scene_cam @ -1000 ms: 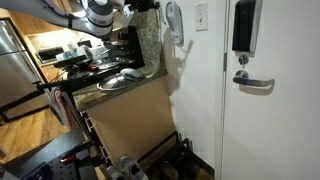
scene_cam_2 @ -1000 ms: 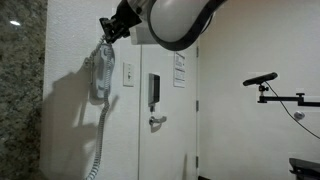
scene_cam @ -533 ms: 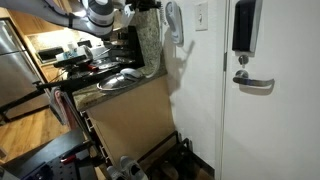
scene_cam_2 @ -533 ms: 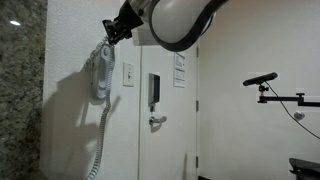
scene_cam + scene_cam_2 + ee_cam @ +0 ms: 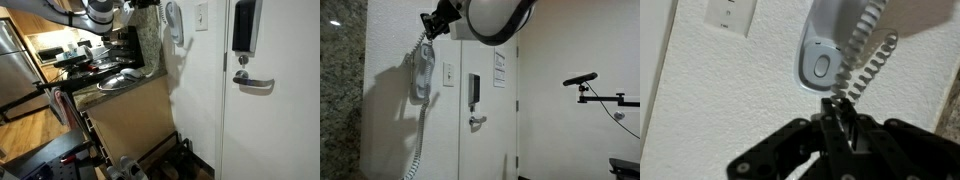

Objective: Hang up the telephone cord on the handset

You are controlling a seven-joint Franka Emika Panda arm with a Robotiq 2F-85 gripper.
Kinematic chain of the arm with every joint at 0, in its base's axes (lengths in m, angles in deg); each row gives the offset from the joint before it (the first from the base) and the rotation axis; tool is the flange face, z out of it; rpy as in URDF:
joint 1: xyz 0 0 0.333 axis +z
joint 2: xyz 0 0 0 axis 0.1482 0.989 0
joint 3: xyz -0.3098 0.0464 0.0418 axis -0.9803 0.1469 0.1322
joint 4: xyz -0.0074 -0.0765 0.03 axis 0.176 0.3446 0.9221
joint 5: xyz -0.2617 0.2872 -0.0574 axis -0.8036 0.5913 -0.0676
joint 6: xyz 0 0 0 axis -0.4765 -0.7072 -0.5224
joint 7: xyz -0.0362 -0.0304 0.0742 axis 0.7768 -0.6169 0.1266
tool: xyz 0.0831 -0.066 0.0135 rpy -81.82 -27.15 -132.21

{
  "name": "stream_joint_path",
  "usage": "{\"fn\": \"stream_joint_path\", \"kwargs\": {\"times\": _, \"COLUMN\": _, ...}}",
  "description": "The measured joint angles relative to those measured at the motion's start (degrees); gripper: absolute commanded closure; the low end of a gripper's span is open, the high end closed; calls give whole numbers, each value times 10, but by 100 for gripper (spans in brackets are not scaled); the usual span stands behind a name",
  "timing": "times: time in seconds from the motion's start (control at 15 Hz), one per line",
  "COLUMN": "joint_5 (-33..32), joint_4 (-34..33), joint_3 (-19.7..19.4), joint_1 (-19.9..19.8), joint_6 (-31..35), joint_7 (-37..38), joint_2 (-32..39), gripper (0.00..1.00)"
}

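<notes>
Wall-phone handset (image 5: 823,50) — light grey, on white wall near switch plate (image 5: 730,12), far end cut off in wrist view. Coiled telephone cord (image 5: 866,58) pinched in closed gripper (image 5: 838,112) by handset's rounded end. Print on door notice (image 5: 498,68) — illegible.

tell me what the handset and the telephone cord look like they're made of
The handset: smooth light-grey moulded plastic, by its rounded shell and soft sheen. The telephone cord: probably whitish plastic-sheathed wire, by its tight coils; core unseen.
</notes>
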Motion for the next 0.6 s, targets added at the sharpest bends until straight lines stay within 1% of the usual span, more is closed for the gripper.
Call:
{"fn": "stream_joint_path", "kwargs": {"times": 0.4, "joint_5": 0, "joint_4": -13, "joint_3": -31, "joint_1": -1, "joint_6": -3, "joint_7": 0, "joint_2": 0, "gripper": 97}}
{"fn": "stream_joint_path", "kwargs": {"times": 0.6, "joint_5": 0, "joint_4": -13, "joint_3": -34, "joint_1": -8, "joint_6": -3, "joint_7": 0, "joint_2": 0, "gripper": 97}}
